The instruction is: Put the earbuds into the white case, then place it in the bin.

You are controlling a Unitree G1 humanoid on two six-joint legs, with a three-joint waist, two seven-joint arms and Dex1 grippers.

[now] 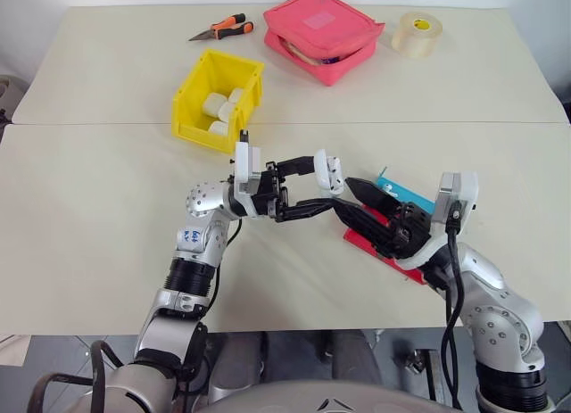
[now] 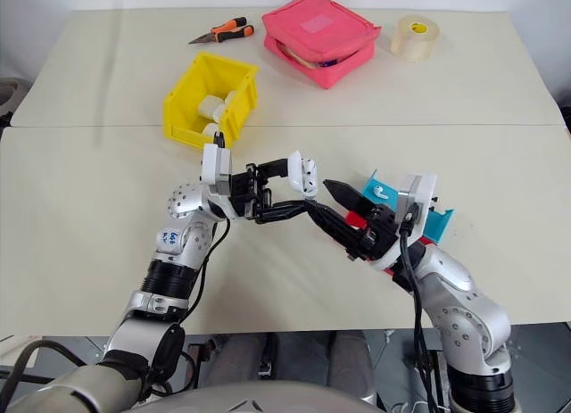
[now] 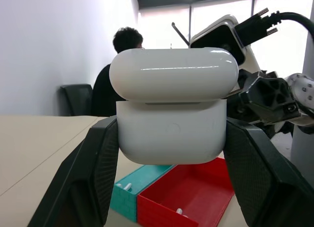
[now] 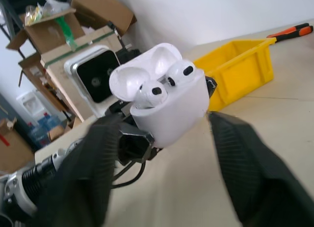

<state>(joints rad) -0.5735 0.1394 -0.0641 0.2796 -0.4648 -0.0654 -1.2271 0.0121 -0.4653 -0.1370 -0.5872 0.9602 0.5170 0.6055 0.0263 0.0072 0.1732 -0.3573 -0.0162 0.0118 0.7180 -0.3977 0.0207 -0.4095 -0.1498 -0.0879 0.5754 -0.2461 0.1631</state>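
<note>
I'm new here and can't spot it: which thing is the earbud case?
Look above the near table, where the two arms meet. The left tool grips the white case, lid open with both earbuds seated; the other white pieces lie in the yellow bin.

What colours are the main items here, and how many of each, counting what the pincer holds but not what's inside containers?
Yellow: 1, the bin
Pink: 1, the zip pouch
Red and teal: 1, the tray
Orange and black: 1, the pliers
Clear: 1, the tape roll
White: 1, the white case, in the left pincer
Total: 6
</note>
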